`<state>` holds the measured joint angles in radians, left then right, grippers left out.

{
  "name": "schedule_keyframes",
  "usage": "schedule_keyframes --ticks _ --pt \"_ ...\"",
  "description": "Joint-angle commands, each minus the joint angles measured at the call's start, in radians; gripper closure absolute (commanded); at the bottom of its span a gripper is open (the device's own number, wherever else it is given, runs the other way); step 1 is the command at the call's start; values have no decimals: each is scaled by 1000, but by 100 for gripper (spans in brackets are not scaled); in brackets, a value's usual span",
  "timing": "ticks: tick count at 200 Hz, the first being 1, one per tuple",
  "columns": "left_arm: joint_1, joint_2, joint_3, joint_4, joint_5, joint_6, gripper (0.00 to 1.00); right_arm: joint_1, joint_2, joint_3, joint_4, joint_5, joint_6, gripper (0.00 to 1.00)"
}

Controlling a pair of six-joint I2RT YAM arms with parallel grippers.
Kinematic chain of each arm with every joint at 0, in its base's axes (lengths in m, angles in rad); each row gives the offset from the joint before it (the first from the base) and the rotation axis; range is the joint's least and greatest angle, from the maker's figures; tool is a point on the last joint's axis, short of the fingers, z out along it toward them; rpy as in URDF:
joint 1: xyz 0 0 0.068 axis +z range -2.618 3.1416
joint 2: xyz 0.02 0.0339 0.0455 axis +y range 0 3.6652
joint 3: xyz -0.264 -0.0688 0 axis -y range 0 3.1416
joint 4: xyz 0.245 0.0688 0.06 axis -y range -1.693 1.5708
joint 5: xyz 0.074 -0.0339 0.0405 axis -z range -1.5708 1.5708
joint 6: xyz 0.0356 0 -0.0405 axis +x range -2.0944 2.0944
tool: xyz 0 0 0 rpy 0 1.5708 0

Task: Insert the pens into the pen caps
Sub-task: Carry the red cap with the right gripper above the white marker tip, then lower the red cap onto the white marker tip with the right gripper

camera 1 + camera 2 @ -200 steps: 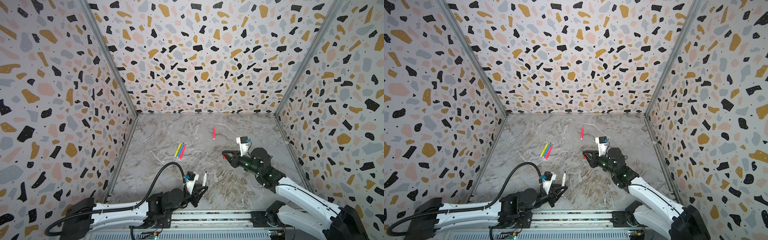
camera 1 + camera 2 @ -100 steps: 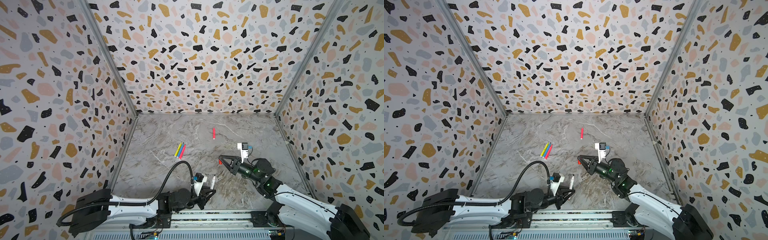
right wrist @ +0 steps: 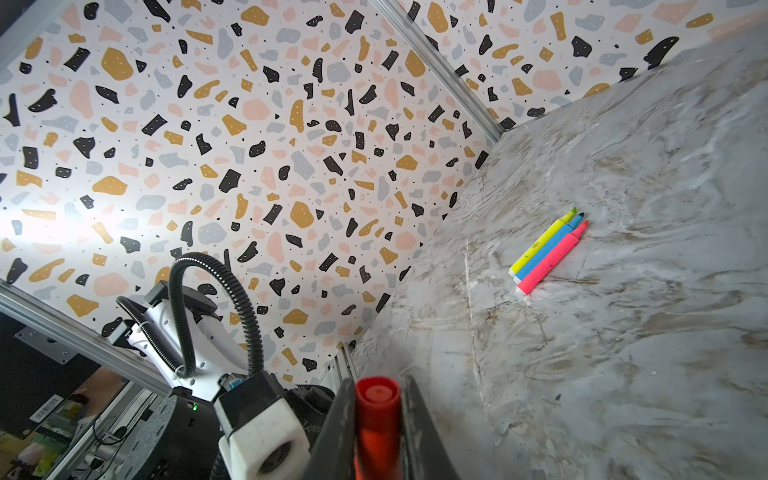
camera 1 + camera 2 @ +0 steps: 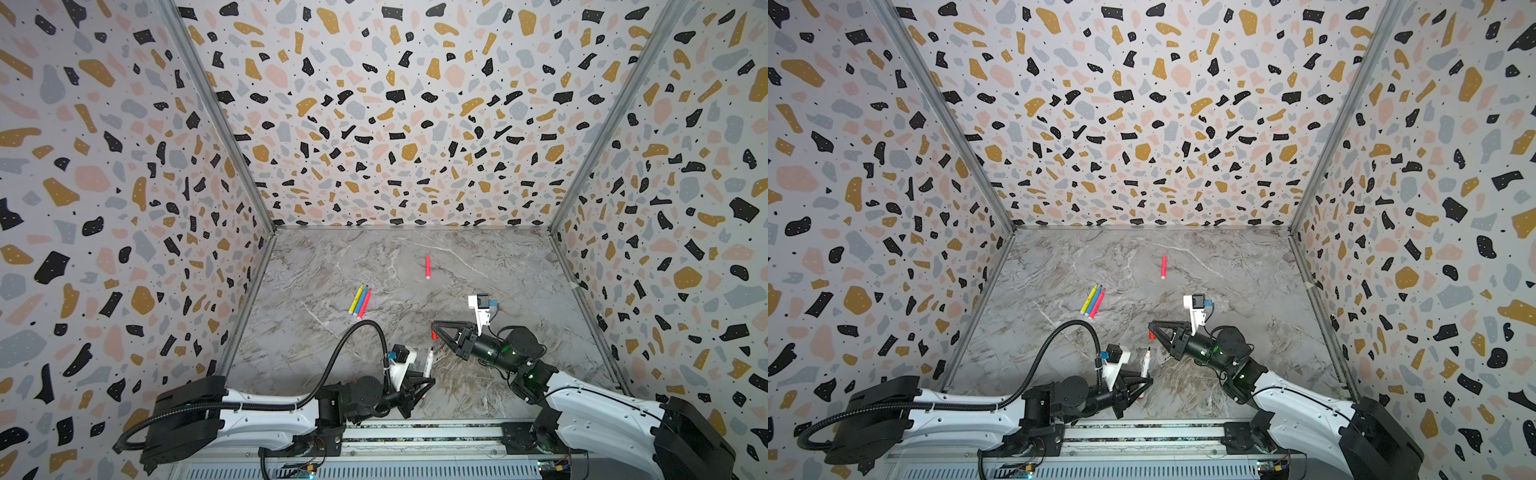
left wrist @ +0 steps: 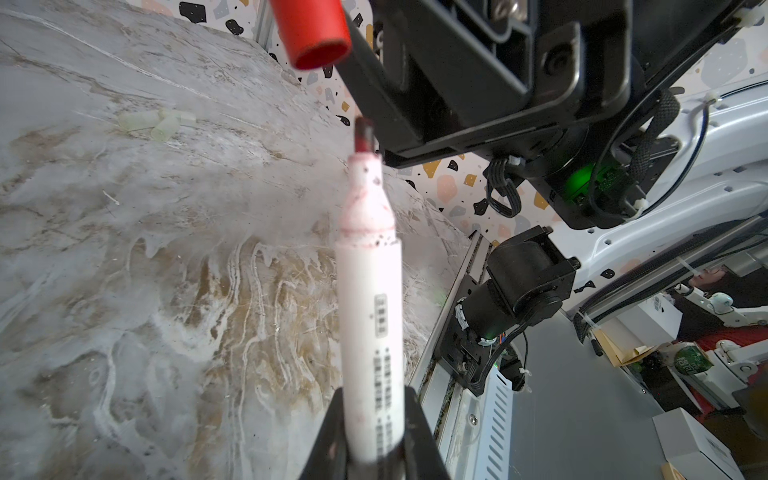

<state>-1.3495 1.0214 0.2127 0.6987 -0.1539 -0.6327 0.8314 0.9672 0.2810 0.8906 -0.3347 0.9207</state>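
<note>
The open mouth of the short red plastic pen cap, pinched between the fingers of the right gripper, is shown only in the left wrist view, just beyond the tip of the white-bodied marker pen pinched between the fingers of the left gripper.

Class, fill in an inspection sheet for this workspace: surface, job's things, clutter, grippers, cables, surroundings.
Surface: marbled tabletop.
Job's things: white pen uncapped, tip not yet in red cap; three pens side by side; lone red pen farther back.
Clutter: few clear tubes lying together, perhaps caps.
Grippers: left gripper, jaws shut on white pen; right gripper, jaws shut on red cap.
Cables: black hose arches over left arm, away from pens.
Surroundings: speckled walls on three sides; metal rail in front.
</note>
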Motion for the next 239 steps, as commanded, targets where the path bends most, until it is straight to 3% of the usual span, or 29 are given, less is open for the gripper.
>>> schedule_keyframes --ticks 1,167,198,239 --pt "-5 -5 30 61 -4 3 100 19 -20 -12 63 18 21 92" --pt "-5 -52 10 59 -45 -4 100 146 -1 -89 141 65 -4 92" --pt "-5 -70 3 63 -61 -9 100 194 4 -125 169 118 -16 89" --pt "-5 -97 -4 55 -75 -10 100 264 -7 -152 174 149 -51 78"
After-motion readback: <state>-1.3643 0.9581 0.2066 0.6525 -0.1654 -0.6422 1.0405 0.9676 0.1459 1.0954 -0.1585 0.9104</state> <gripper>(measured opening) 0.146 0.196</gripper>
